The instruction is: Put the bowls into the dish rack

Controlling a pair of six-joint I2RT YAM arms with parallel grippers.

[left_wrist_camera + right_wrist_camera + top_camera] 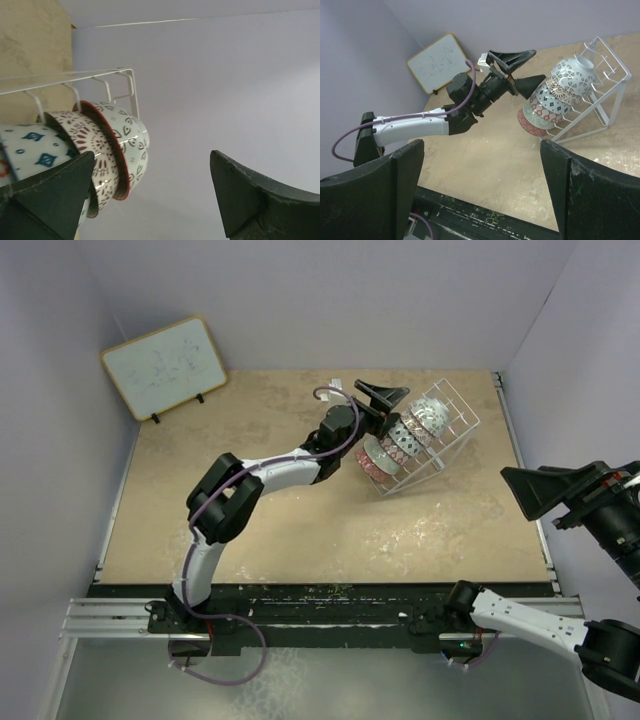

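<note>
Top external: dish rack [452, 418] on beige table [300, 530], lavender walls [340, 300] around.

Blue-patterned bowl [30, 150] partly behind left gripper [152, 155]

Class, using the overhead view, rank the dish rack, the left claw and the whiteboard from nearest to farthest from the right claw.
1. dish rack: just left of the right claw, holding the bowls.
2. left claw: open, at the rack's left side.
3. whiteboard: far-left corner.
</note>
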